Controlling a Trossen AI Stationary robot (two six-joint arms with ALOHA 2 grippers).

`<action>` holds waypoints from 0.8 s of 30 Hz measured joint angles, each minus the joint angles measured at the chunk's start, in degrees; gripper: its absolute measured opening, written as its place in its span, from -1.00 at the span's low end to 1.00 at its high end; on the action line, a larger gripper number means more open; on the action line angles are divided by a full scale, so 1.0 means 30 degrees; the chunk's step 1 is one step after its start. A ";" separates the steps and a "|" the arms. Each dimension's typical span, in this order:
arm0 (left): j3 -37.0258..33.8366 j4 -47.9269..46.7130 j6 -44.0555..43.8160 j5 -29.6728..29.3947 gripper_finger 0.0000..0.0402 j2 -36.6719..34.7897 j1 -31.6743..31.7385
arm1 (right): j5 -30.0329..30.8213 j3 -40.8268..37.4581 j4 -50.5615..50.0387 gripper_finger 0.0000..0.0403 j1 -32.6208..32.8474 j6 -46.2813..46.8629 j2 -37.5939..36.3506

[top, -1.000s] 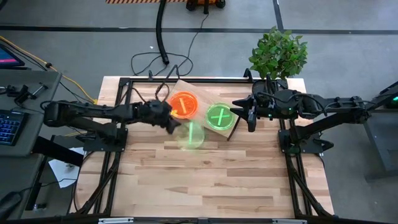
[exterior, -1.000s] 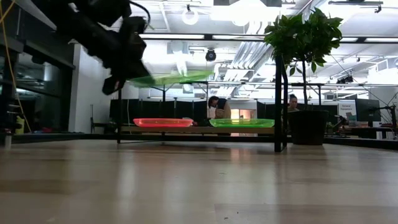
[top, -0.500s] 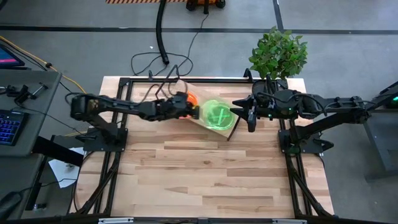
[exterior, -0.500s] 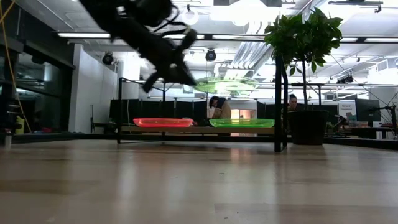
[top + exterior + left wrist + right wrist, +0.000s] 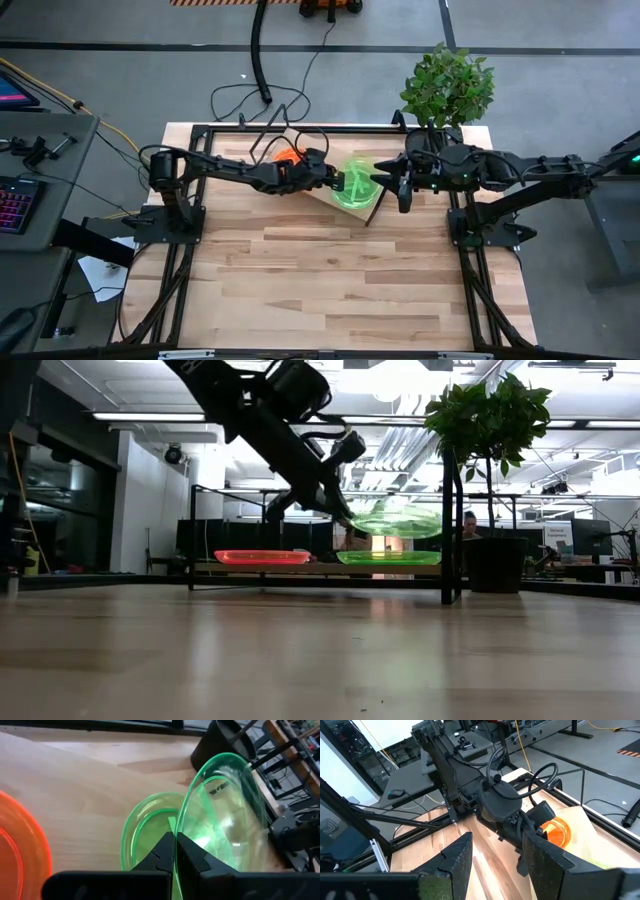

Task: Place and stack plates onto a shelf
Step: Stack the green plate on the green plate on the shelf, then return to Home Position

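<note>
Right hand (image 5: 399, 186) (idle) crowds shelf (image 5: 318, 190) right edge.

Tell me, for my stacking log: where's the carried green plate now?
The left gripper holds it tilted above the green plate on the shelf, right of the orange plate.

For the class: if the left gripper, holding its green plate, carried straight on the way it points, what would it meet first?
Probably the right gripper. The left gripper points across the shelf, its held plate above the green plate lying there. Heights are hard to judge.
</note>
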 joint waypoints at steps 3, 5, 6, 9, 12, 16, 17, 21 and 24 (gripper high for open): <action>0.0006 0.0098 0.0214 -0.0062 -1.00 0.0016 0.0000 | 0.0000 0.0000 -0.0185 -0.23 0.0001 0.0000 0.0006; 0.0006 0.0135 0.0789 -0.0062 -1.00 0.0016 0.0000 | 0.0000 0.0000 -0.0214 -0.23 -0.0002 0.0000 0.0002; 0.0006 0.0150 0.1009 -0.0062 -1.00 0.0016 0.0007 | 0.0003 0.0000 -0.0211 -0.23 -0.0002 0.0000 0.0002; 0.0006 0.0137 0.1643 0.0048 -0.98 0.0016 0.0007 | 0.0003 0.0000 -0.0216 -0.23 0.0001 0.0000 0.0002; 0.0006 0.0022 0.2108 0.0230 -0.89 0.0016 0.0007 | 0.0000 0.0000 -0.0214 -0.23 -0.0002 0.0000 0.0002; 0.0006 -0.0323 0.2425 0.0230 -0.71 0.0016 0.0029 | 0.0002 0.0000 -0.0206 -0.23 -0.0004 0.0054 0.0003; 0.0006 -0.0364 0.2432 0.0243 -0.66 0.0016 0.0077 | 0.0006 0.0000 -0.0213 -0.23 -0.0005 0.0153 0.0006; 0.0006 -0.0479 0.2445 0.0352 -0.49 -0.0049 0.0117 | -0.0003 0.0000 -0.0199 -0.23 0.0002 0.0227 0.0002; -0.0002 -0.0833 0.2940 0.0920 -0.41 -0.0623 0.0262 | 0.0000 0.0000 -0.0187 -0.23 0.0002 0.0350 0.0006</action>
